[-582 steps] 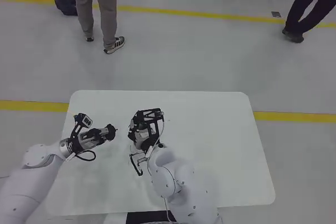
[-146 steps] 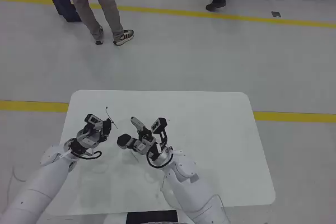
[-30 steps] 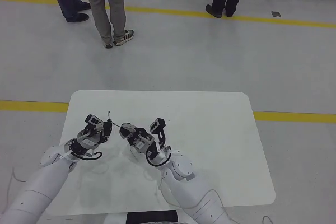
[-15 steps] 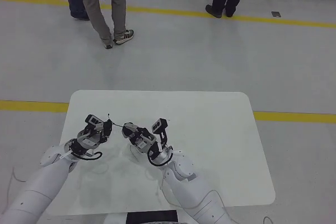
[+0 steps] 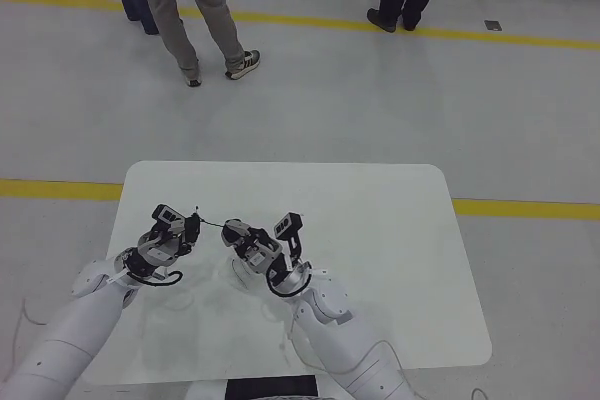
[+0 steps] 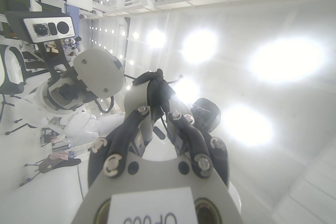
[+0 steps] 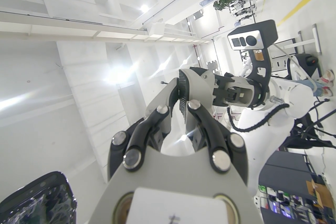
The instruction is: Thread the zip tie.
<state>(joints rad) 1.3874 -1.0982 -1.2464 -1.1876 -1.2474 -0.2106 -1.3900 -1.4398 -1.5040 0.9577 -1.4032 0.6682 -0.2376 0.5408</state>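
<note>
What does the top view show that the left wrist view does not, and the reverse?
From above: the white table below, and the zip tie as a thin strand between the left gripper and the right gripper. From the left wrist: its fingers pressed shut on the dark tie, with ceiling lights behind. Shared: both grippers and the tie.

Bright overhead light, ceiling lamps (image 6: 286, 62) flaring into white glare; wrist views bowed at the edges
</note>
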